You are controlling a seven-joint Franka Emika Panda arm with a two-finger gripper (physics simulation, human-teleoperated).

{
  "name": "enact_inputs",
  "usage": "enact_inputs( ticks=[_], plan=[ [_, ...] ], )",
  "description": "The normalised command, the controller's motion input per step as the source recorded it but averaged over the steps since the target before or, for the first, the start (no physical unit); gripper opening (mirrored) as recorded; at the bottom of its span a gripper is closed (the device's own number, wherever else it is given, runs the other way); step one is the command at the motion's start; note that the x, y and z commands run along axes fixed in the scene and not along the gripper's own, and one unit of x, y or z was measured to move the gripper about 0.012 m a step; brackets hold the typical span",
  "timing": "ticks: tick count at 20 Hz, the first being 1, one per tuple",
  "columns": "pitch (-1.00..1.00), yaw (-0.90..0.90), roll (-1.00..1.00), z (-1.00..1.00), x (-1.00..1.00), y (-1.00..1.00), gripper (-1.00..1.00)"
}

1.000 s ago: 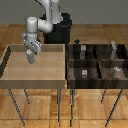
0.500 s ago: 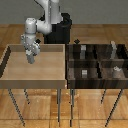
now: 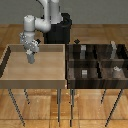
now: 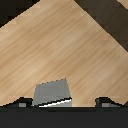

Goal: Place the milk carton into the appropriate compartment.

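Note:
In the wrist view the milk carton [image 4: 51, 94] shows as a small grey box with a paler edge on the light wood floor. It lies between my gripper's [image 4: 63, 101] fingers, close to one fingertip [image 4: 22, 101] and well apart from the other [image 4: 104, 101]. The jaws stand open and wide of it. In the exterior view my gripper [image 3: 31, 56] hangs low, pointing down, over the far part of the light wooden tray [image 3: 32, 82] on the exterior view's left. There the carton shows below the gripper.
On the exterior view's right stands a dark bin [image 3: 97, 61] split into compartments. It holds a small grey cube [image 3: 84, 73], a pale slab [image 3: 114, 48] and other small grey items. The robot's black base [image 3: 60, 32] stands behind both.

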Motion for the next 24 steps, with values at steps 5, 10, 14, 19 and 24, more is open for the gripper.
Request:
enact_inputs(
  ticks=[5,10,14,19,24],
  plan=[
    [0.0,0.0,0.0,-0.2,0.0,0.0,1.0],
    [0.0,0.0,0.0,-0.2,0.0,0.0,-1.0],
    [0.0,0.0,0.0,0.0,0.0,0.0,-1.0],
    [0.0,0.0,0.0,0.6,0.0,0.0,-1.0],
    [0.0,0.0,0.0,1.0,0.0,0.0,-1.0]
  ],
)
